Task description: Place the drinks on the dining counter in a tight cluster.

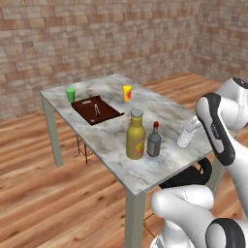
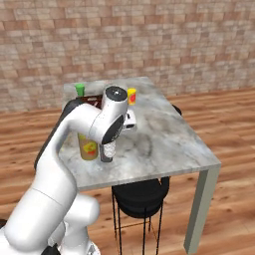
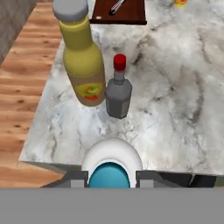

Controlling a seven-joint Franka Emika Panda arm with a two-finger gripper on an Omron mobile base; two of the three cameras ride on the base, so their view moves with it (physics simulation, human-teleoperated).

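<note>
On the dining counter (image 1: 160, 109) the tall yellow bottle with a grey cap (image 1: 135, 135) stands close beside the shorter dark grey bottle with a red cap (image 1: 154, 140); both appear ahead in the hand view, yellow (image 3: 83, 65) and grey (image 3: 118, 94). The small clear bottle (image 1: 185, 137) leans tilted near the counter's right edge, a short way from the pair. In the hand view its blue cap (image 3: 109, 175) sits between my fingers. My gripper (image 3: 109, 178) is shut on it. My forearm hides the hand in the left base view.
A dark brown board with a utensil (image 1: 96, 109) lies at the counter's back left, with a green cup (image 1: 70, 94) and a yellow cup (image 1: 127, 92) near it. A black stool (image 2: 139, 196) stands under the counter's near side. Brick walls enclose the wooden floor.
</note>
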